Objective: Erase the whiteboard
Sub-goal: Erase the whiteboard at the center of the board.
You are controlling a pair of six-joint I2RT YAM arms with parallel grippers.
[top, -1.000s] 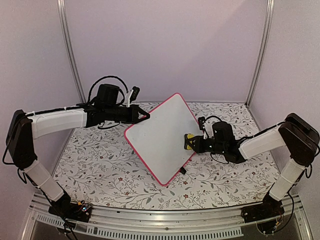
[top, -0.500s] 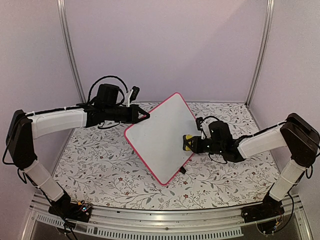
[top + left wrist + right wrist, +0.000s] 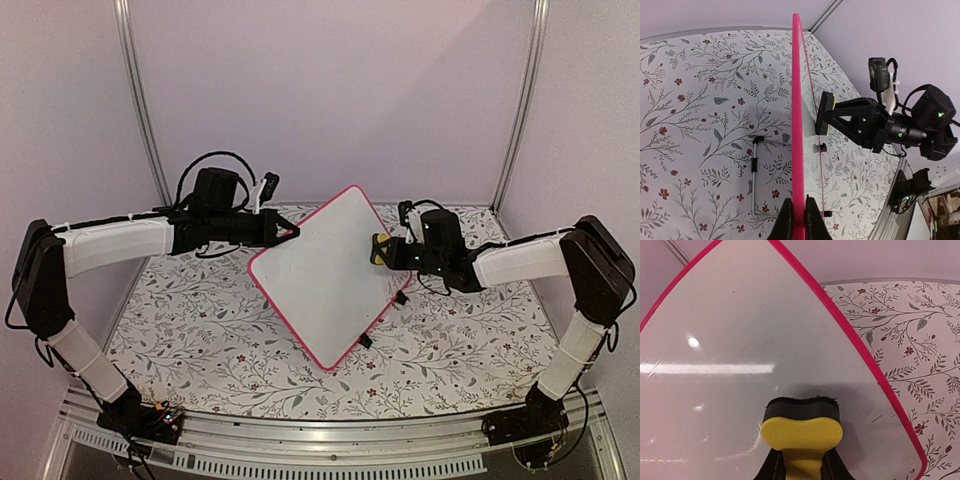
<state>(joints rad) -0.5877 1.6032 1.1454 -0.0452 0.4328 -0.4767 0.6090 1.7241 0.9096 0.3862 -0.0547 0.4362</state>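
We see the whiteboard [image 3: 320, 280] tipped up like a diamond between the two arms, its lowest corner down near the flowered tabletop [image 3: 200, 330]. Our left gripper [image 3: 293, 233] has its jaws pinched tight on the pink frame at the board's upper left edge. Our right gripper [image 3: 388, 250] has its jaws closed on a yellow eraser [image 3: 380, 247], whose dark face sits against the white surface near the upper right edge.
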